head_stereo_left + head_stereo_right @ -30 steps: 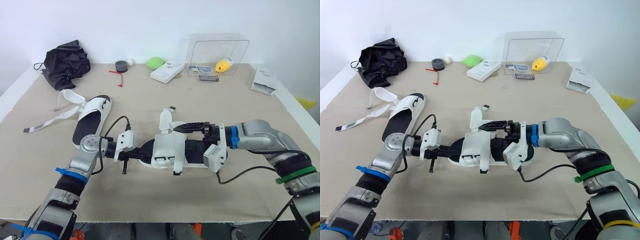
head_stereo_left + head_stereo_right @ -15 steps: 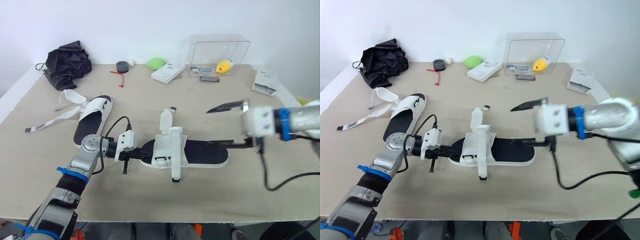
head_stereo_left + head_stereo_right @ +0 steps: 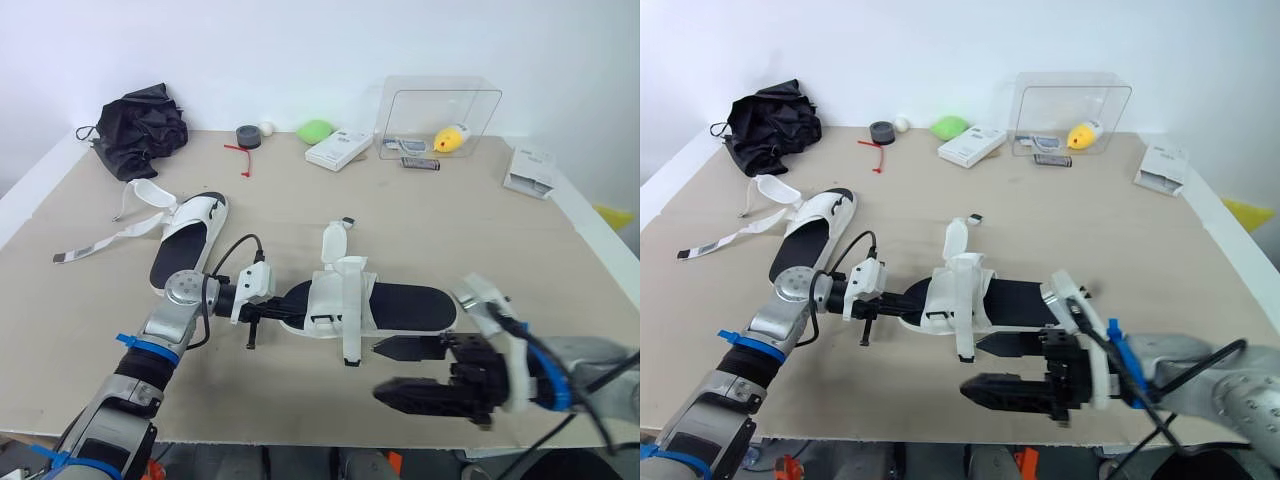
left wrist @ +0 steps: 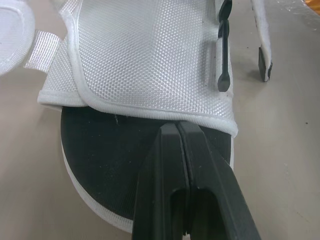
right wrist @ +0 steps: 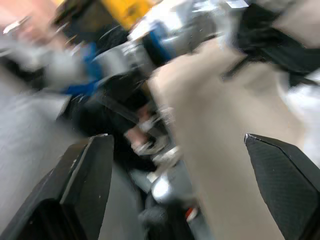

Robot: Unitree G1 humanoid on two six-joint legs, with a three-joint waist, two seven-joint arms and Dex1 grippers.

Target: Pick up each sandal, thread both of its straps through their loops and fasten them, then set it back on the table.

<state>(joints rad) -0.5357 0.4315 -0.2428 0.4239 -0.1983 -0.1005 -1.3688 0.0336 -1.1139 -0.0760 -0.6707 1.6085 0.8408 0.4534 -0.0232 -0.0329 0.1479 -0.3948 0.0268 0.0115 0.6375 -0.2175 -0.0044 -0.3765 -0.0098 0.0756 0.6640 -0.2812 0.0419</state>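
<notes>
Your left gripper (image 4: 177, 129) lies on the black footbed at the left end of the black-soled sandal with the white mesh upper (image 3: 405, 303). Its two fingers are pressed together with nothing between them, tips against the mesh edge. That sandal lies flat on the beige table (image 3: 470, 220), and your right gripper (image 3: 398, 370) hangs just in front of it, fingers spread wide and empty, while the second white sandal (image 3: 188, 238) lies beyond it to the left, well apart, its straps loose.
</notes>
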